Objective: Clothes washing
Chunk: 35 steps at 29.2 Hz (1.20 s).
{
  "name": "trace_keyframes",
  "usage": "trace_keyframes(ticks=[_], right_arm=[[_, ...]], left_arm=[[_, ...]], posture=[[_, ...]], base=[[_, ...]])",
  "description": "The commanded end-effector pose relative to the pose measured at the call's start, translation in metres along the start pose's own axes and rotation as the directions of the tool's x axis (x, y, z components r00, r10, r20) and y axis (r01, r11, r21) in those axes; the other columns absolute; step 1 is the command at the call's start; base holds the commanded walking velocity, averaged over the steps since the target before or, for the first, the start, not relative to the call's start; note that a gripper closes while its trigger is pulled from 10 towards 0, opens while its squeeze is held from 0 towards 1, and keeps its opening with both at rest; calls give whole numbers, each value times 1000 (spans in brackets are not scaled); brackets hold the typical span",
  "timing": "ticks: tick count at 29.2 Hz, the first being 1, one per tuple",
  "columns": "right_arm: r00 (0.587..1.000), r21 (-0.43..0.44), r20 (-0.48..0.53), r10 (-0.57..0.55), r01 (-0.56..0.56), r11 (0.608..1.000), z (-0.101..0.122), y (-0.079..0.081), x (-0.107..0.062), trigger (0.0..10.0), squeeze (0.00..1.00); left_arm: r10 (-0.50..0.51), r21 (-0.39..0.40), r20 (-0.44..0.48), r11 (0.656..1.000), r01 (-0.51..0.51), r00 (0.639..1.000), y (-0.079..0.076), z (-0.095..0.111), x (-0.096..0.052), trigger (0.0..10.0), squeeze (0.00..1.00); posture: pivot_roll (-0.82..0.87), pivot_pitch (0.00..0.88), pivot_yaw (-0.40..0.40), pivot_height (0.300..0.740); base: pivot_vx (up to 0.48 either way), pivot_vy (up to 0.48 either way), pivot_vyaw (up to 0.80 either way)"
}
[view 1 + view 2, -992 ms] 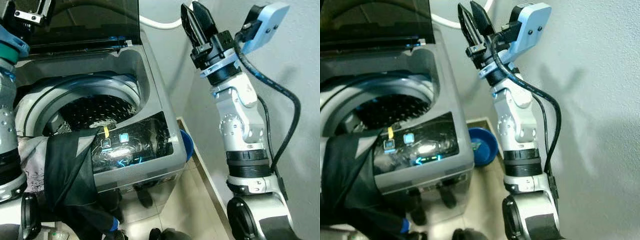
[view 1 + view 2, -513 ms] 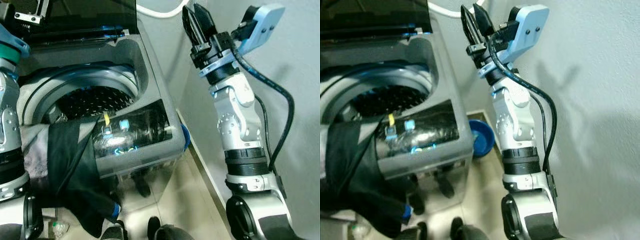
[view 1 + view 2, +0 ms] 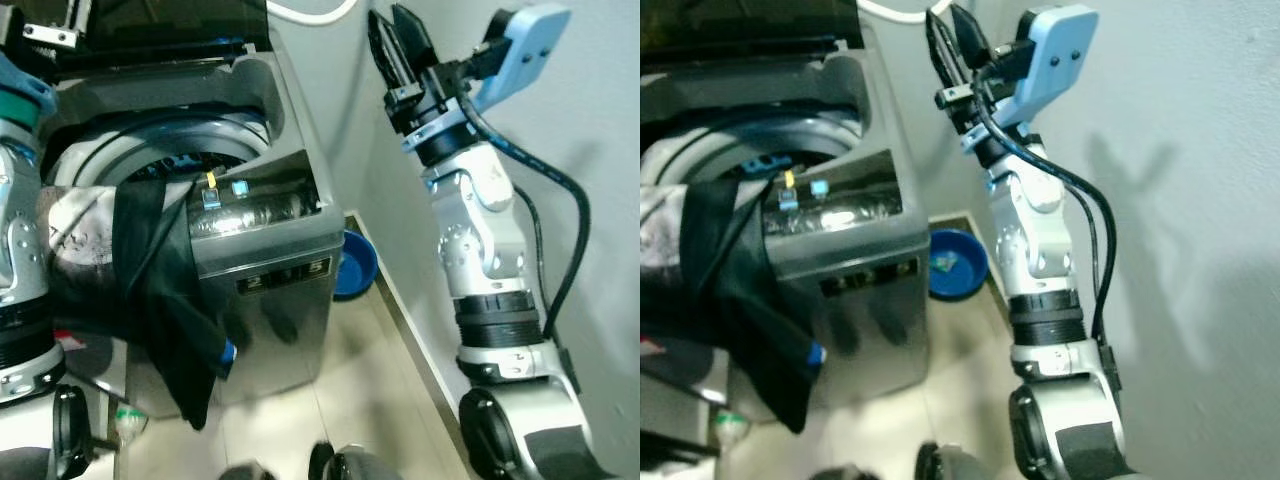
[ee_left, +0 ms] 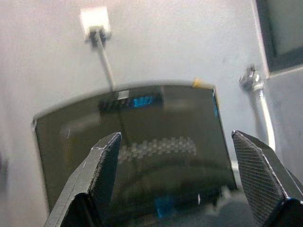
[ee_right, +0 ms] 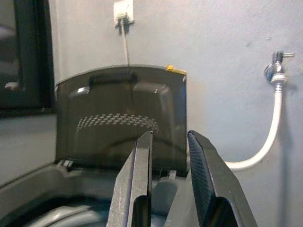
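A grey top-loading washing machine (image 3: 285, 275) stands in front of me with its dark lid (image 5: 120, 118) raised. A black garment (image 3: 170, 300) and a white patterned cloth (image 3: 75, 215) hang over the tub's front rim and down the machine's front. My right gripper (image 3: 395, 25) is held high beside the machine's right side, near the wall. Its fingers (image 5: 142, 179) stand a narrow gap apart with nothing between them. My left gripper (image 4: 175, 137) is open and empty, facing the lid from the left; its arm (image 3: 20, 250) rises along the left edge.
A blue basin (image 3: 355, 265) lies on the floor between the machine and the wall. A white hose (image 5: 270, 137) runs from a tap (image 5: 276, 66) behind the machine. A cable hangs from a wall socket (image 5: 123, 10). The grey wall is close on the right.
The whole picture has shifted: the camera drew back, so the machine's front panel and the floor show now. The clothes stay draped over the rim. Both arms hold their poses.
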State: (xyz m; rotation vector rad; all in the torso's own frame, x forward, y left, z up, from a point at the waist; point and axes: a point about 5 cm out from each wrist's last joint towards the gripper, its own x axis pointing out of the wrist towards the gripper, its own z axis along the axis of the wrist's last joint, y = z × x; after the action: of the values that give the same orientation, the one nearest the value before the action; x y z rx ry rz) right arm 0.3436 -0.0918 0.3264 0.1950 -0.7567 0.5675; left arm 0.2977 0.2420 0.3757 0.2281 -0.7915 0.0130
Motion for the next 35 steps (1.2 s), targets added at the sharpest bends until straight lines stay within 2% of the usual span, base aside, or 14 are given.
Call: trace_keyframes(ticks=[1,18,21,35], right_arm=[[1000,-8,1,15,-15,1000,0,3,1,10000,0],[999,-14,-4,32,-32,999,-2,5,0,10000,0],[1000,3,2,26,-26,1000,-2,5,0,10000,0],[1000,3,5,25,-25,1000,-1,4,0,10000,0]], left_arm=[[8,24,4,1000,-8,1000,2,2,0,10000,0],[-19,28,-42,999,21,999,-8,-5,-1,10000,0],[-11,31,-53,999,13,999,-8,-6,-1,10000,0],[-13,33,-48,999,15,999,-10,-6,0,10000,0]], posture=[[166,68,16,740],[163,72,16,740],[164,73,15,740],[161,73,16,740]], base=[[0,0,800],[0,0,798],[95,0,0],[326,343,0]])
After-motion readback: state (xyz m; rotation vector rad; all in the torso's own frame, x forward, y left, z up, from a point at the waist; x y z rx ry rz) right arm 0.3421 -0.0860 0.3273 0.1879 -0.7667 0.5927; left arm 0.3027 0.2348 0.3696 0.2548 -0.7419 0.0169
